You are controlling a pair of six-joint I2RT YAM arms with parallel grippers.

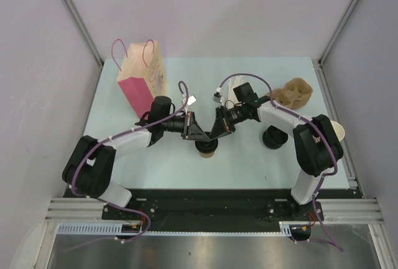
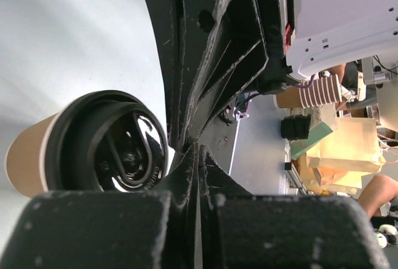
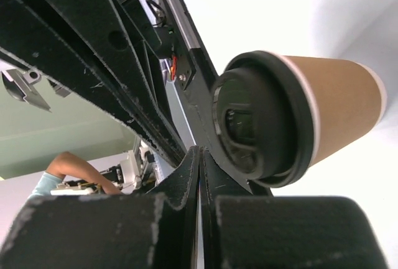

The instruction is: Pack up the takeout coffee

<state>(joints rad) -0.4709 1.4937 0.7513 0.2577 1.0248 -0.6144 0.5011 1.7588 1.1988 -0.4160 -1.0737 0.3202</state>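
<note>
takeout coffee (image 1: 208,150): top mostly hidden under left gripper (image 1: 203,136), right gripper (image 1: 213,136) | right-edge cup (image 1: 338,130): half behind right arm (image 1: 314,146)

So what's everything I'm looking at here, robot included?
takeout coffee cup: one, brown paper with black lid, mid-table
paper bag: one, kraft and pink with pink handles, upright, far left
black lids: one stack, black, right of centre
cup carrier: one, brown moulded pulp, far right
paper cups: count unclear, pale rim, right edge, partly hidden behind the arm
table: one, pale blue-green
left arm, right arm: two, black and white, purple cables, near edge
left fingers, right fingers: two pairs, black, both shut, meeting at the coffee cup's lid
</note>
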